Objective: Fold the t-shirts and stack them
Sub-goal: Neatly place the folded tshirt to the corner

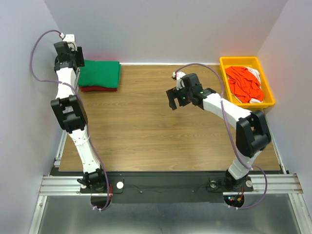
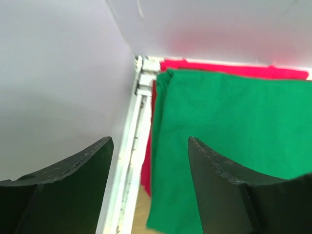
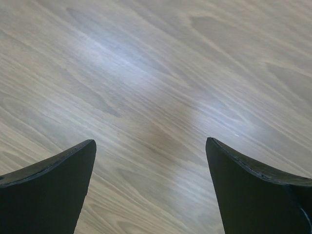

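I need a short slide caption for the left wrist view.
Open left hand near the folded green t-shirt, which lies on a red t-shirt.

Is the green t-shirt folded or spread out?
Folded: the green t-shirt is a neat rectangle lying on the dark red t-shirt.

the green t-shirt [image 1: 100,73] is bright, the red t-shirt [image 1: 97,89] dark. the tray [image 1: 239,59] is yellow, the table [image 1: 146,122] brown wood-grain.

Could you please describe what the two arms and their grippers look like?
Both the left arm and right arm have white tubular links with blocky black joint housings. A mauve-grey cable loops along each. The left gripper and right gripper are black, with broad, tapering matte fingers.
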Action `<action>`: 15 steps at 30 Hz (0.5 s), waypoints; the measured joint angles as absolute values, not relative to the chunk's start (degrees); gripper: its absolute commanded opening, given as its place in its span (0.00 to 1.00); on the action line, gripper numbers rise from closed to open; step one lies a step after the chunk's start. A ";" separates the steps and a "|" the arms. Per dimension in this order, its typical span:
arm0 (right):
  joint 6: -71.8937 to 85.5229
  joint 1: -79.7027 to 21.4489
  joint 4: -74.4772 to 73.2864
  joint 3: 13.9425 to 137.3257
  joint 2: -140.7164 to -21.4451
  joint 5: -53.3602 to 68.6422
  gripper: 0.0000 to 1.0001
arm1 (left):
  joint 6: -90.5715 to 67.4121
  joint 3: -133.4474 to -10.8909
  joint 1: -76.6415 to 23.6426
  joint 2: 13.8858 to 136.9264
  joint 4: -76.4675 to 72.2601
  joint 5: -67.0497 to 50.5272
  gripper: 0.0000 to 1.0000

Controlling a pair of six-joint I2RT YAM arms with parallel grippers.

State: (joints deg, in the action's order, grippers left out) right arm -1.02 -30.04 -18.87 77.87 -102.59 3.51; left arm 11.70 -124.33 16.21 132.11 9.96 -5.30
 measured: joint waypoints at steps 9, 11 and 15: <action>-0.49 -23.16 -19.05 70.96 -89.82 6.07 1.00 | 12.10 -117.12 16.38 113.78 12.97 -9.74 0.96; -0.14 -21.41 -19.07 69.67 -87.15 6.63 1.00 | 12.21 -114.08 15.53 109.25 13.34 -9.96 0.96; 0.75 -18.22 -19.73 67.02 -82.15 8.03 1.00 | 12.67 -108.51 10.85 101.51 14.72 -9.34 0.96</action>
